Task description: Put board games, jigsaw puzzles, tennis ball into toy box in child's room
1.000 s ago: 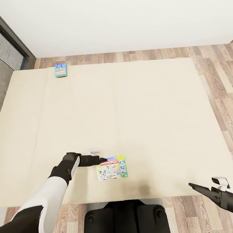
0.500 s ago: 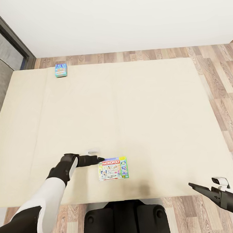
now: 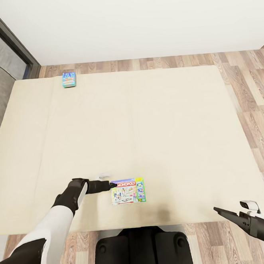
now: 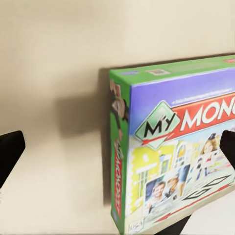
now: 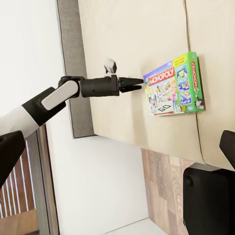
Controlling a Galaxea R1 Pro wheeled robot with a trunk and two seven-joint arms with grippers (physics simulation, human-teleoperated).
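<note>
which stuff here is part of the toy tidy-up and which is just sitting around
Part of the job:
- Monopoly board game, lying on the bed
- small blue board game, at the bed's far corner
- left gripper, beside the Monopoly box's edge

Just there:
- wooden floor
- white wall
- dark door frame
- right gripper, off the bed's near edge

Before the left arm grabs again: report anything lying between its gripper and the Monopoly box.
Nothing visible. The left gripper sits right at the edge of the Monopoly box, with bare bed around them.

A home bedroom: wide beige bed (image 3: 147, 118), wood floor (image 3: 249, 97), board games.
</note>
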